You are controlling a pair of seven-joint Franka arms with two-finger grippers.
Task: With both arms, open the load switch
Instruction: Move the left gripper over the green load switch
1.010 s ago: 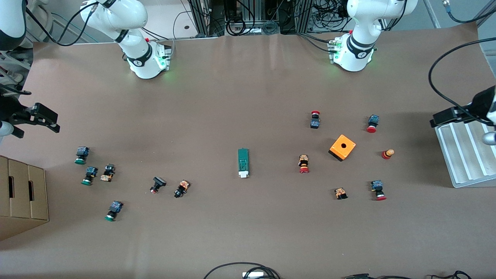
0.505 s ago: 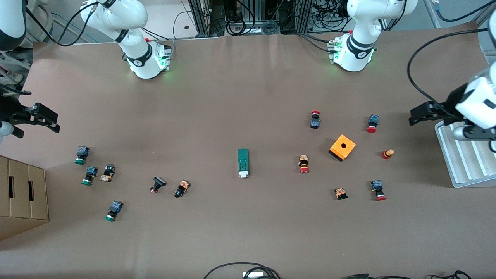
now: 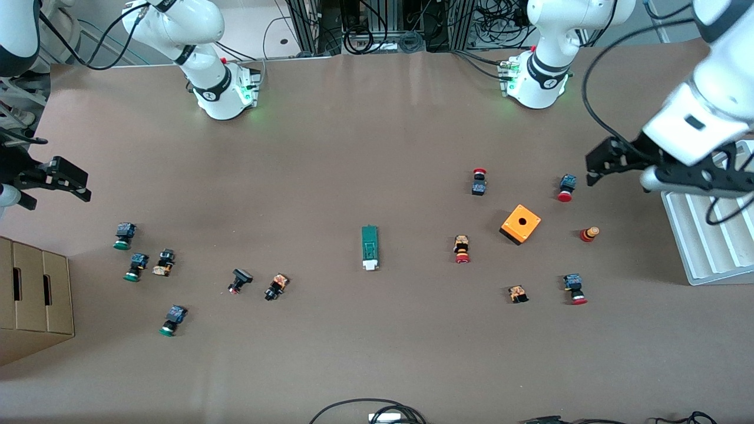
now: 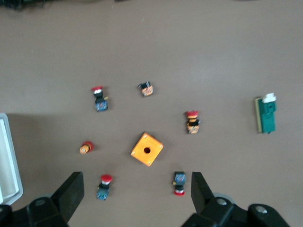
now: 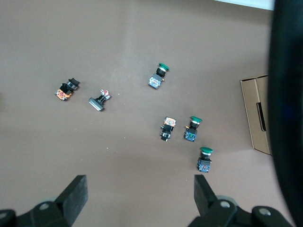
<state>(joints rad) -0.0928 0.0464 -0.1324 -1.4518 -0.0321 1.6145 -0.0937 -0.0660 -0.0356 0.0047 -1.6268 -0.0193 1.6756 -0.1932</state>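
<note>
Brown paper covers the counter (image 3: pixel 377 365), and nearest the front camera black cables lie along its edge. Farther up, the load switch (image 3: pixel 370 248) rests flat at mid-counter, white block nearest the camera, untouched and well apart from both tools. Toward the right arm's end sit green buttons (image 5: pixel 193 128) and a black part (image 3: pixel 240 280), with a cardboard box (image 3: pixel 35 300) at the counter's edge. Toward the left arm's end, red buttons (image 3: pixel 462 249) ring an orange box (image 3: pixel 520 224), which lies between the switch and a white tray (image 3: pixel 710 235). Left tool (image 3: pixel 601 162) hangs released, fingers (image 4: pixel 71 194) wide, over the counter beside a red button (image 3: pixel 566 187), its arm reaching in above the tray. Right tool (image 3: pixel 65 179) waits at the counter's edge, fingers (image 5: pixel 75 194) likewise spread, holding nothing. Farthest back stand the two arm bases (image 3: pixel 227 94).
</note>
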